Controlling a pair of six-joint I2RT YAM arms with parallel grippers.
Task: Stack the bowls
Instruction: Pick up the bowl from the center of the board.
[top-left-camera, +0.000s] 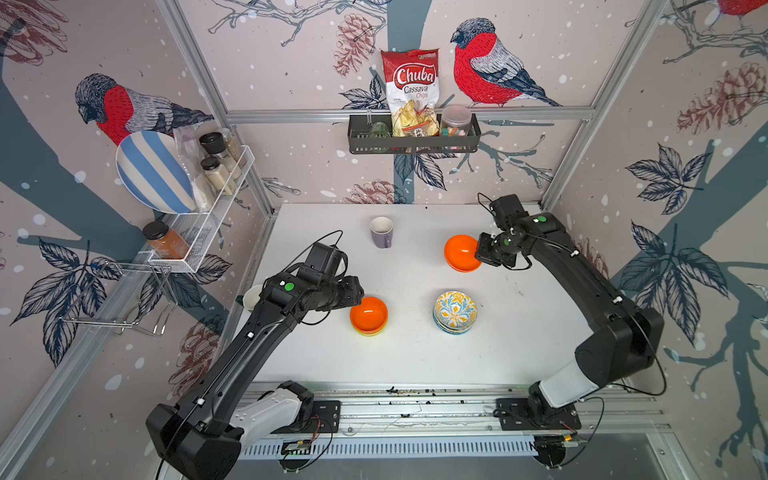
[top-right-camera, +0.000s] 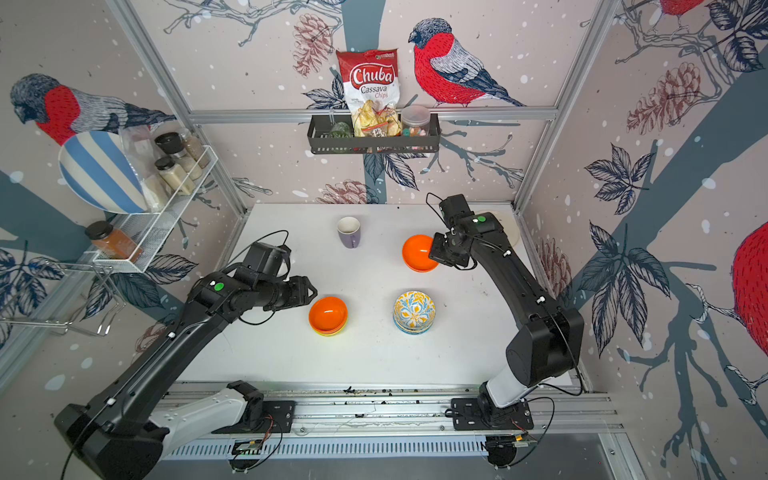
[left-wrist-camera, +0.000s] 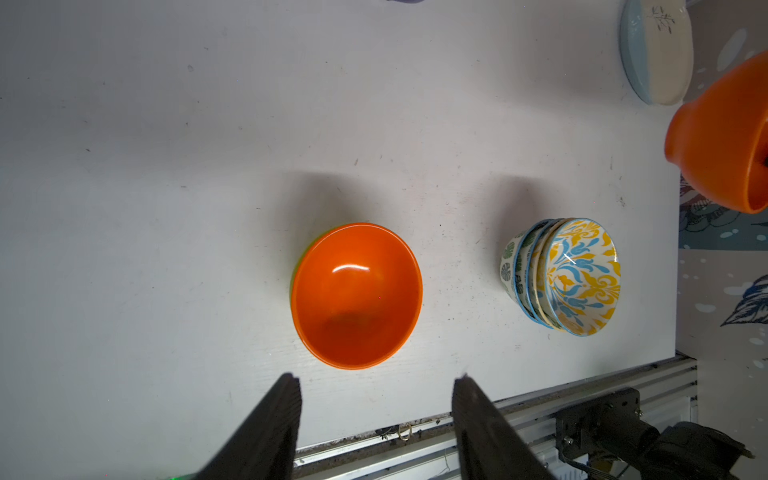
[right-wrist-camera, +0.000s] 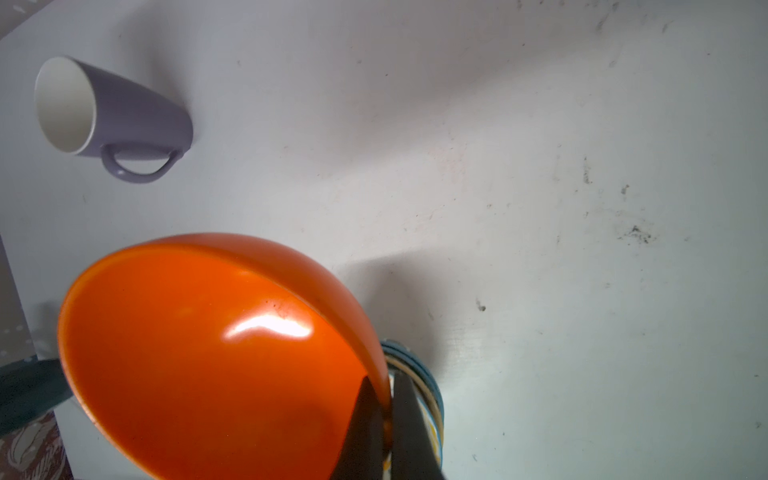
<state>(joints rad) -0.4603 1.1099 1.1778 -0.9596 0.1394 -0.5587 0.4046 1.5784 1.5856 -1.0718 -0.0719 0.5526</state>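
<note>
My right gripper (right-wrist-camera: 386, 395) is shut on the rim of a glossy orange bowl (right-wrist-camera: 208, 357), holding it tilted above the back right of the table; both top views show this bowl (top-left-camera: 461, 251) (top-right-camera: 417, 251). A second orange bowl (top-left-camera: 369, 313) (left-wrist-camera: 355, 295) sits nested on a lime green one (left-wrist-camera: 297, 266) at the front left. My left gripper (left-wrist-camera: 376, 382) (top-left-camera: 359, 295) stands open just beside it, with nothing between its fingers. To the right is a stack topped by a yellow and blue floral bowl (top-left-camera: 455, 311) (left-wrist-camera: 577, 274), with a green-leaf print bowl (left-wrist-camera: 509, 266) at its base.
A purple mug (top-left-camera: 381, 232) (right-wrist-camera: 112, 120) stands at the back middle. A flat cream-and-blue plate (left-wrist-camera: 656, 50) (top-right-camera: 509, 232) lies at the back right behind my right arm. A white round dish (top-left-camera: 251, 297) is half hidden by my left arm. Metal rails (top-left-camera: 415, 409) run along the table's front edge.
</note>
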